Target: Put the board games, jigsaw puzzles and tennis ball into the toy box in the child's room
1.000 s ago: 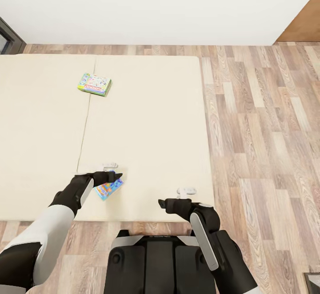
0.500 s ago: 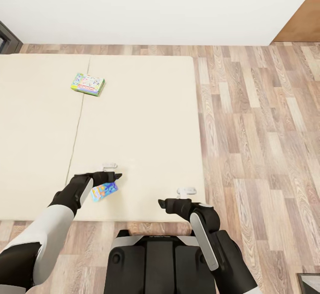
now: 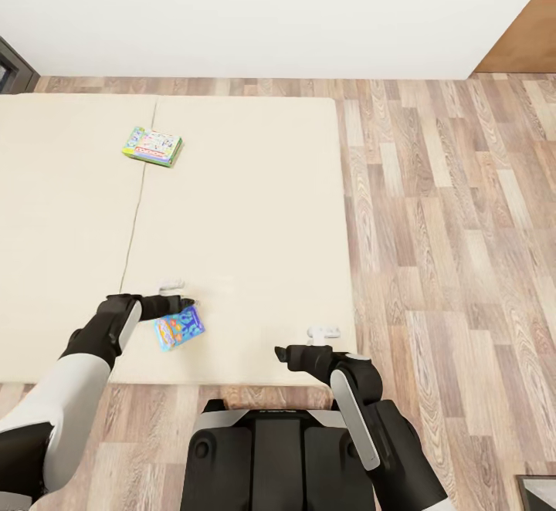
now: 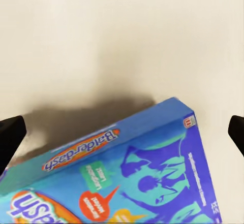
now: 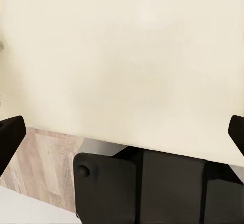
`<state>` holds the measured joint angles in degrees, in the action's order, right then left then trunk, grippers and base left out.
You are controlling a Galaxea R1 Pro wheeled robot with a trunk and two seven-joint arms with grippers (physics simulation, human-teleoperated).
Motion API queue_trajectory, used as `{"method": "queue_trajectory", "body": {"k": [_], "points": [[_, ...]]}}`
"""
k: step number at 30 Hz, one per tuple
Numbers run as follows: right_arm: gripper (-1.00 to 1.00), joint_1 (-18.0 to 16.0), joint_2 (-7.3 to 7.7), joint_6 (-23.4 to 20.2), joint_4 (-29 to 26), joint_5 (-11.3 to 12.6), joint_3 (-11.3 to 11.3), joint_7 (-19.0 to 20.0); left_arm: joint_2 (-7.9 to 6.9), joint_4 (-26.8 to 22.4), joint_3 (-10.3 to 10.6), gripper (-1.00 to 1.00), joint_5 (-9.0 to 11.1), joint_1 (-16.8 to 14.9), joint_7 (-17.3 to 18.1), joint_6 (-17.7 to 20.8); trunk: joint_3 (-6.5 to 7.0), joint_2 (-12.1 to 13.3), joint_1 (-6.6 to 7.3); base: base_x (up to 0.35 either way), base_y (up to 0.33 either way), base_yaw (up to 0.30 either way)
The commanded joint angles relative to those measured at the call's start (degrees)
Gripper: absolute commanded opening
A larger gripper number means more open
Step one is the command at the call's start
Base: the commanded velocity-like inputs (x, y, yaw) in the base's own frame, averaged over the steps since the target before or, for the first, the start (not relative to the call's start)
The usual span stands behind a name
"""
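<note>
1. Since half a second ago the left arm has drawn back toward the robot's left, and the left gripper now sits at the far edge of the blue board game instead of over it
2. Its dark fingers stand wide apart, the glossy flat box lying loose on the smooth beige bed
3. The green-edged board game lies flat, well apart, further up the mattress
4. The right gripper hangs spread and empty above the bed's near edge by the wood-plank floor
</note>
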<state>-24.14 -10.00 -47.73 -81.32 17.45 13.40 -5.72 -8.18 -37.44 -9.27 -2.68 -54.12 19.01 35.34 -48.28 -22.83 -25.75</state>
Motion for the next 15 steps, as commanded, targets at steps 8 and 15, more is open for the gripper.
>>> {"method": "queue_trajectory", "body": {"k": [8,15], "points": [[1.0,-0.03,0.0,-0.24,-0.06,0.67,0.05,-0.54,-3.16,-1.9,-5.52,1.0,-0.22,0.09,3.01,4.76,-0.06,-0.09,-0.03,0.0,0.0,0.0],[1.0,-0.03,0.0,-0.26,-0.06,0.8,0.05,-0.45,-6.27,-3.41,-6.65,1.0,-0.63,0.46,12.73,7.55,-0.06,-0.09,-0.03,0.0,0.0,0.0]]}}
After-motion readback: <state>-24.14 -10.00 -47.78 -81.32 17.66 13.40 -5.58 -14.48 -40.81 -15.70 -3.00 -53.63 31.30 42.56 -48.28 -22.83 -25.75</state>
